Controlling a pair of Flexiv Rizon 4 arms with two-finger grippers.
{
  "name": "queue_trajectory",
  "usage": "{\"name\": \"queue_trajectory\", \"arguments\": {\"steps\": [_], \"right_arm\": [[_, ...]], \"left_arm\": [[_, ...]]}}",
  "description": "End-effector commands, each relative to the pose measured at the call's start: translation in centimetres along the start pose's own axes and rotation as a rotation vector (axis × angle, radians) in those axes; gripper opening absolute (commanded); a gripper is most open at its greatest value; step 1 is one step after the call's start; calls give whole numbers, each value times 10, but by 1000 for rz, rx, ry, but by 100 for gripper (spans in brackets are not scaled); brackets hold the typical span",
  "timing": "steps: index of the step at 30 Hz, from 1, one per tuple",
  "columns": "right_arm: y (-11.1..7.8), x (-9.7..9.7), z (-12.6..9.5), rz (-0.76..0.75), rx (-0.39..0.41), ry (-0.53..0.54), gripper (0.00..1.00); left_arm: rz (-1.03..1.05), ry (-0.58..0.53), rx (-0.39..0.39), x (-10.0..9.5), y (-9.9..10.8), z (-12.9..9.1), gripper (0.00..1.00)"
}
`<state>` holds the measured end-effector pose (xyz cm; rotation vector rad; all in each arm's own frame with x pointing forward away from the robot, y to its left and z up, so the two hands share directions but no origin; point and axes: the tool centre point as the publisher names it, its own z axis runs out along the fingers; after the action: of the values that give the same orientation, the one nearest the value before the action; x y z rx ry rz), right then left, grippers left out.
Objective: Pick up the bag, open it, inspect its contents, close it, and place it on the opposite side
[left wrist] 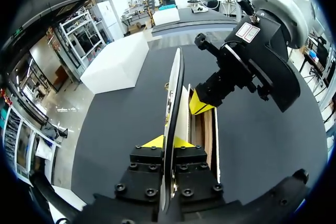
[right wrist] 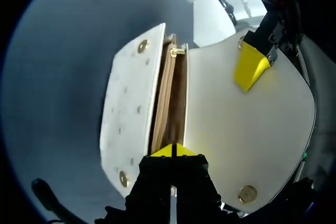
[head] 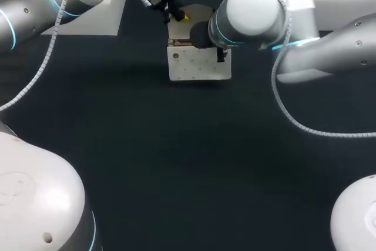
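- Closest to you, in the left wrist view, the left gripper (left wrist: 168, 141) has its yellow tips nipping the bag's flap (right wrist: 252, 140) from both sides. You see the flap edge-on, standing upright between them.
- Look at the bag (head: 198, 63) from the head view. It stands at the far middle of the dark table (head: 176, 157), its dotted cream front facing you, between the two grippers.
- From the right wrist view you see a cream front panel with small gold studs (right wrist: 142, 45). A tan lining (right wrist: 167, 98) shows in the open mouth, with a gold clasp (right wrist: 177, 52) at its far end.
- On the lifted flap's inner face you can spot a round gold snap (right wrist: 247, 193).
- You can make out a small white label (left wrist: 247, 31) with red print on the right gripper's black housing; the print is too small to read.
- You find the right gripper (right wrist: 173, 150) sitting at the bag's mouth, just over the tan lining, its yellow tips pressed together. You cannot tell whether a wall of the bag is caught between them.
- Seen from the left wrist, the right gripper's yellow tip rests on the bag's top edge, just beside the raised flap.
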<state>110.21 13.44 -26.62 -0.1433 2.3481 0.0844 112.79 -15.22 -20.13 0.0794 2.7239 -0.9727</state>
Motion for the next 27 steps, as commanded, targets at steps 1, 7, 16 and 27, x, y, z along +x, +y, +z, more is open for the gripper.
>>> {"name": "queue_trajectory", "arguments": {"steps": [1, 7, 16, 27], "right_arm": [[3, 5, 8, -3, -2, 20, 0], [7, 17, 14, -8, -12, 61, 0], [3, 27, 22, -13, 10, 109, 0], [-3, 30, 33, 5, 25, 128, 0]], "left_arm": [[-17, 5, 15, 0, 1, -2, 0], [-40, 34, 40, -2, 2, -1, 0], [-35, 80, 48, -2, -1, -2, 0], [-16, 163, 53, 3, -3, 7, 0]]}}
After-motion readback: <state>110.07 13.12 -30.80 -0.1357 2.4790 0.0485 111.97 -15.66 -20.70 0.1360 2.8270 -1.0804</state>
